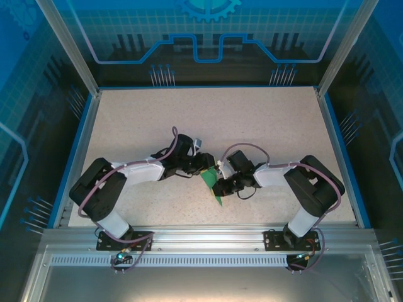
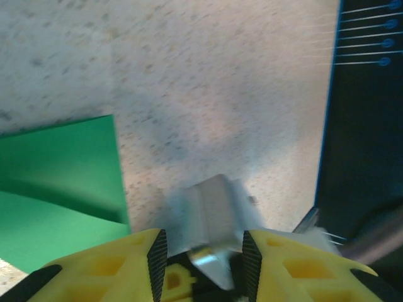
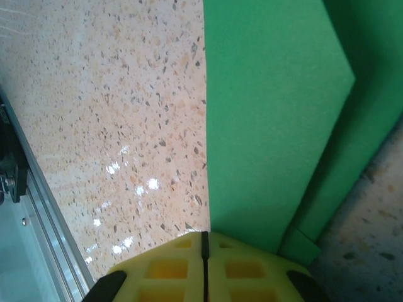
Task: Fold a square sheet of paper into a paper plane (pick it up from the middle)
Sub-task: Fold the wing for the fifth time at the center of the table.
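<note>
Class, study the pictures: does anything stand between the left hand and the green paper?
Nothing visible does. The green paper lies right beside the left hand. A blurred grey object sits straight ahead of that hand, clear of the paper.

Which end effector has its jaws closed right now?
The right end effector: it is shut, pinching the green paper, while the left end effector stands open with the paper off to its side.

The arms (image 1: pixel 101 192) I drove were black with white shells (image 1: pixel 141 168), purple cables (image 1: pixel 242 145) looping behind each tool, and yellow pocketed fingers (image 2: pixel 107 267) lined inside with black pads (image 2: pixel 157 258).
</note>
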Controlling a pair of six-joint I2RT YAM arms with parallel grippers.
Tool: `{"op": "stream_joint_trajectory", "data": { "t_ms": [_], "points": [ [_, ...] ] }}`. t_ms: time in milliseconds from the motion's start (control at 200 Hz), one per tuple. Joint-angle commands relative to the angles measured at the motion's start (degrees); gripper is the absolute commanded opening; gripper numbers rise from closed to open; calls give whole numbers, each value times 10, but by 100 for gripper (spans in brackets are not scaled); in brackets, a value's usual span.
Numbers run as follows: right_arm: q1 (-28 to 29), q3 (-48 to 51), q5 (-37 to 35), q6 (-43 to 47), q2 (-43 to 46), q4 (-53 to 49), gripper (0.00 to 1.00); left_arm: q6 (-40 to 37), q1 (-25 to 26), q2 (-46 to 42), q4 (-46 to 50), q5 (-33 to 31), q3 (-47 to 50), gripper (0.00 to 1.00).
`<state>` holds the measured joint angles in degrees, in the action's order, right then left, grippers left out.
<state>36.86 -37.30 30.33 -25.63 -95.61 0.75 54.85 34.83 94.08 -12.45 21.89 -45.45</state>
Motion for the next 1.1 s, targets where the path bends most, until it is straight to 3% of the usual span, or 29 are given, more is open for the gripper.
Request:
{"op": "stream_joint_trajectory", "data": {
  "t_ms": [0, 235, 450, 555, 845, 1095],
  "points": [
    [-11, 0, -23, 18, -10, 0, 8, 28, 10, 38, -17, -6, 12, 40],
    [-11, 14, -19, -3, -7, 23, 8, 50, 15, 88, -53, 0, 15, 40],
    [-12, 20, -42, -8, 0, 11, 9, 52, 13, 31, -64, -30, 45, 42],
    [-14, 24, -41, -14, 2, 15, 9, 40, 13, 7, -13, -53, 32, 43],
    [-13, 30, -35, -18, 16, 27, 9, 91, 16, 71, -80, -14, 32, 42],
    [-12, 38, -27, -27, 34, 23, 13, 86, 16, 110, -11, -41, 13, 39]
  ]
}}
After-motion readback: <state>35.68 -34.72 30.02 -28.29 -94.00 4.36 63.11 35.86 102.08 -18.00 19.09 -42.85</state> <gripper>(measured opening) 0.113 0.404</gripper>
